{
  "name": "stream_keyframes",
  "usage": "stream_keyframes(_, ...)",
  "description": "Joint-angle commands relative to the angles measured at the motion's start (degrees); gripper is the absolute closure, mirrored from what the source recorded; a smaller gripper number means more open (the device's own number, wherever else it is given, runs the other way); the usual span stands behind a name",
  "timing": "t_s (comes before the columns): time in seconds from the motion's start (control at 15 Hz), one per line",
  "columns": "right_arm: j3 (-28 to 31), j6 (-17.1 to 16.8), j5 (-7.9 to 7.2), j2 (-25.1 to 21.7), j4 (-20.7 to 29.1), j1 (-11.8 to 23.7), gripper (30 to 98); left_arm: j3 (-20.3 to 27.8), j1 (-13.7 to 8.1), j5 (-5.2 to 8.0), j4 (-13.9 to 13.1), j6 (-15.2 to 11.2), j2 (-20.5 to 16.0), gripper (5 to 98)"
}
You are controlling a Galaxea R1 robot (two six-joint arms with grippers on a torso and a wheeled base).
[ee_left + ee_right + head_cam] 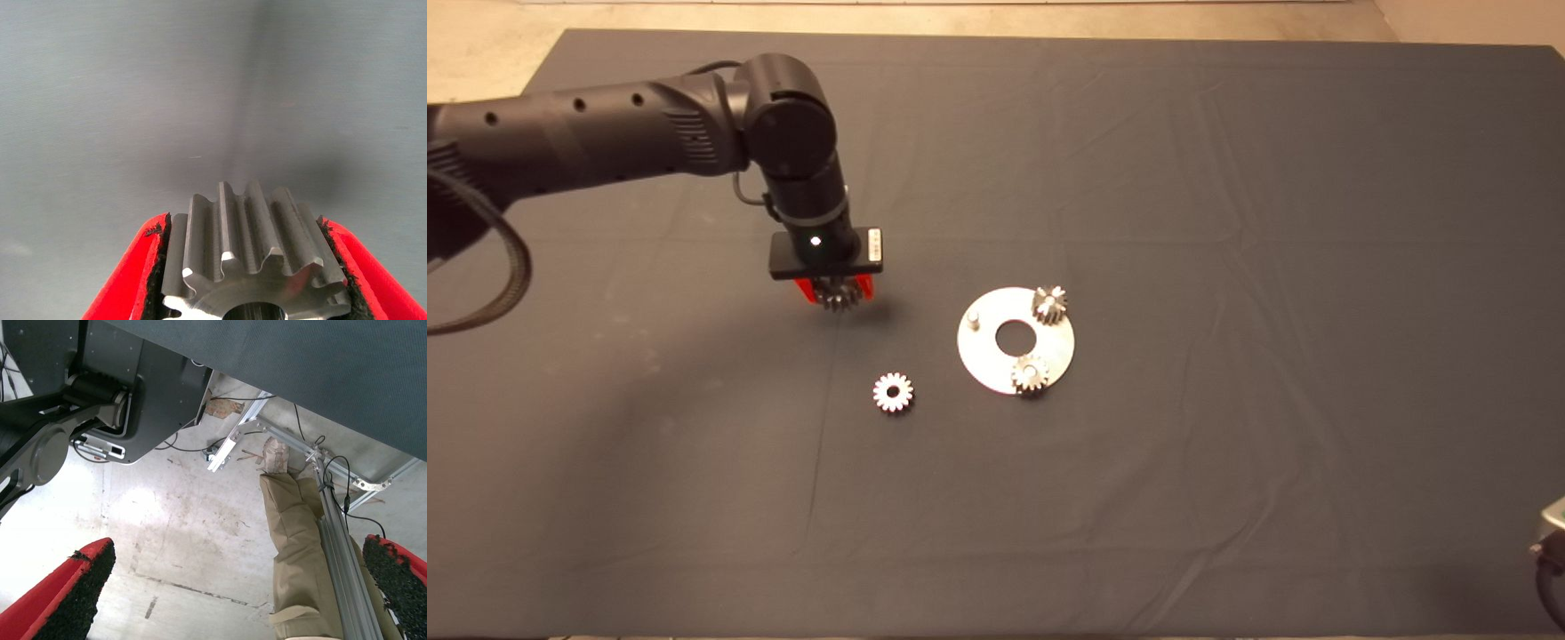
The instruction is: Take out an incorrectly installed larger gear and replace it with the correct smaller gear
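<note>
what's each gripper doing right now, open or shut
left gripper: shut on the larger gear, above the mat.
right gripper: open, holding nothing, parked at the table's edge.

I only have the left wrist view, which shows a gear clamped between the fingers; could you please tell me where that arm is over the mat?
Observer: The left gripper holds the larger gear above bare mat, left of the round plate.
Operator: Is its peg free?
Observer: Yes, one bare peg stands on the plate; two gears occupy the others.
Operator: Where is the replacement?
Observer: The smaller gear lies flat on the mat, left of the plate.
</note>
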Motion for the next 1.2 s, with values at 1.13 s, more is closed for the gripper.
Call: stream_keyframes(1.13, 0.28, -0.12, -7.21, 0.23, -1.69, -0.02, 30.8, 12.94, -1.73, 7.94, -8.58, -14.3, 2.25, 45.0)
